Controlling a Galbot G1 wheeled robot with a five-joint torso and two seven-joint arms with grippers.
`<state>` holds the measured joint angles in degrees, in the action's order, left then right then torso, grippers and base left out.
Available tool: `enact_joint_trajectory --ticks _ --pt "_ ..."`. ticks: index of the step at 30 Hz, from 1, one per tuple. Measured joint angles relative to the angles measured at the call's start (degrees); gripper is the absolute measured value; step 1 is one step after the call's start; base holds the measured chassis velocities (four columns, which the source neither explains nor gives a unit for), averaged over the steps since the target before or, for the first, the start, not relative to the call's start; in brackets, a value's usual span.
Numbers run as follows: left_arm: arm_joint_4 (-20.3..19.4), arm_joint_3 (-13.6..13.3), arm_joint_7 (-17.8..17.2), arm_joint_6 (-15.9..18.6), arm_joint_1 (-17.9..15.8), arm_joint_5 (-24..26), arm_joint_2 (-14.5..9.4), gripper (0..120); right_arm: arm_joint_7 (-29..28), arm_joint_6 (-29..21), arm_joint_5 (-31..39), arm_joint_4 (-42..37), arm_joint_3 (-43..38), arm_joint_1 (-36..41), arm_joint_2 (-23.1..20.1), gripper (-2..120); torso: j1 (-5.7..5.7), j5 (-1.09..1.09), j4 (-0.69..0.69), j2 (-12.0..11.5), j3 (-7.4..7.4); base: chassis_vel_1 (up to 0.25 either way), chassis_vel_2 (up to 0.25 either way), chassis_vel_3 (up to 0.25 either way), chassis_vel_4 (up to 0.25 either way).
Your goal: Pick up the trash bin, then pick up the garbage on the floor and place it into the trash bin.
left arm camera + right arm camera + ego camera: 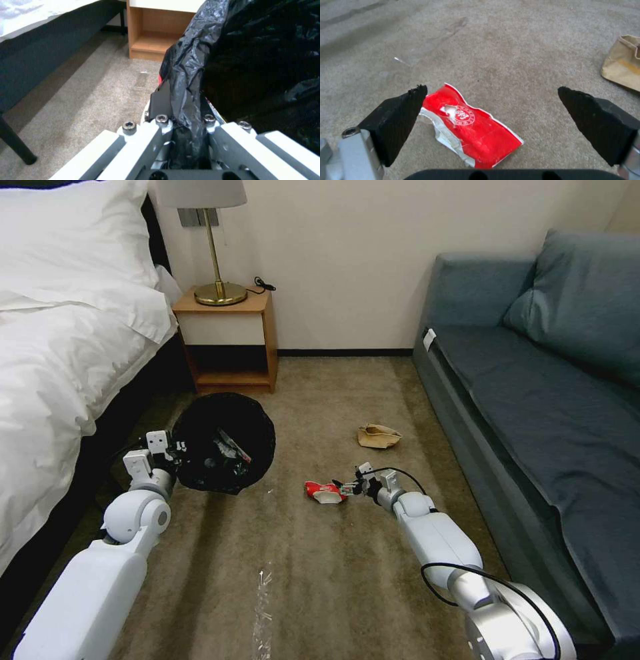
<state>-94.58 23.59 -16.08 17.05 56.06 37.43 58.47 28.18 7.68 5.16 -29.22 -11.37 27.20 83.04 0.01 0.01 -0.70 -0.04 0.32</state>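
Beside the open right gripper (491, 110), at nine o'clock, the flat red-and-white packet (476, 125) may slip; the left gripper (181, 110) clamps the trash bin (223, 443) rim.

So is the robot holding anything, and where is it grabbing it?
Left claw pinches the trash bin by its bag-lined rim. Right claw is open over the red-and-white packet, holding nothing.

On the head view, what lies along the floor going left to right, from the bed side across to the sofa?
Bed → left gripper on the bin's rim → trash bin → red-and-white packet → right gripper → brown paper bag → sofa.
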Motion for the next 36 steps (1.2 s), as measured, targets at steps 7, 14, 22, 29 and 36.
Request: enact_joint_trajectory --ticks 7,14,22,29,36 --pt "0.1 0.0 0.0 -0.2 0.0 -0.1 0.0 2 0.2 0.0 0.6 0.1 0.3 -0.1 0.1 100 0.00 0.00 0.00 0.0 0.00 0.000 0.000 0.000 0.000" --pt "0.4 0.1 0.1 -0.4 0.0 -0.1 0.0 2 0.3 -0.1 0.8 0.2 0.3 -0.2 0.1 100 0.00 0.00 0.01 0.0 0.00 -0.017 0.027 0.019 -0.028" --pt "0.7 -0.3 0.2 -0.4 -0.7 -0.1 0.0 2 0.3 -0.2 1.0 0.2 0.2 -0.4 0.0 100 0.00 -0.01 0.00 0.0 0.00 -0.034 0.041 0.033 -0.044" --pt "1.0 -0.7 0.2 -0.4 -1.3 0.0 0.1 2 0.6 -0.3 1.2 0.6 0.1 -0.5 0.1 100 0.00 0.00 0.00 0.0 0.00 -0.007 0.007 0.005 -0.004" --pt "1.1 -0.7 0.3 -0.5 -1.3 0.0 0.1 2 0.9 -0.3 1.9 1.0 0.1 -0.8 0.2 100 0.00 -0.01 0.00 0.0 0.00 -0.057 0.051 0.049 -0.043"
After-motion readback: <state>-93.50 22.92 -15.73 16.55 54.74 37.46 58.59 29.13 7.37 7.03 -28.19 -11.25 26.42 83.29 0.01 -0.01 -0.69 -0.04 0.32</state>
